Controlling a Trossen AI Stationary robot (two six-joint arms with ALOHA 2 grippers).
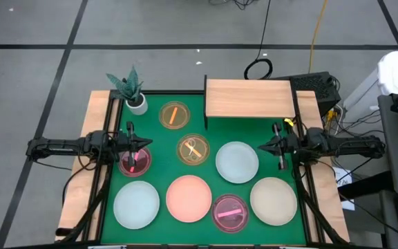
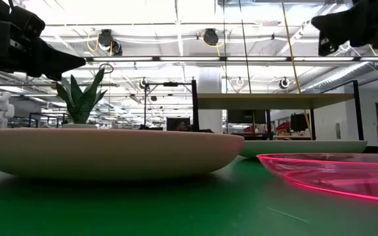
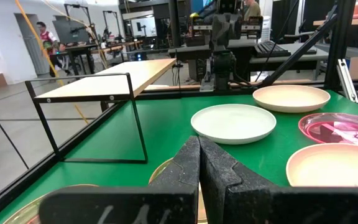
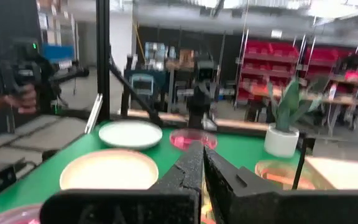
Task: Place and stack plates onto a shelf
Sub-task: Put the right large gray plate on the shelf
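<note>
Nearest the front edge lie 4 plates in a row: pale blue-green plate (image 1: 136, 204), pink plate (image 1: 188, 198), magenta dish (image 1: 229, 212), beige plate (image 1: 273, 200). Behind them 4 more: a magenta one (image 1: 135, 162) under the left gripper (image 1: 148, 144), clenched w/ nothing; 2 orange dishes (image 1: 193, 149), a 2nd blue-green plate (image 1: 237, 162) beside the right gripper (image 1: 261, 146), also clenched, empty. Farthest stands the shelf (image 1: 249, 99), bare.

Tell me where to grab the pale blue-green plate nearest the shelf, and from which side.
Grip the pale blue-green plate by its raised rim, on the edge facing the right gripper. It lies flat and shallow, so only the rim gives the fingers purchase, probably coming in low. That edge looks free of the neighbouring plates.
</note>
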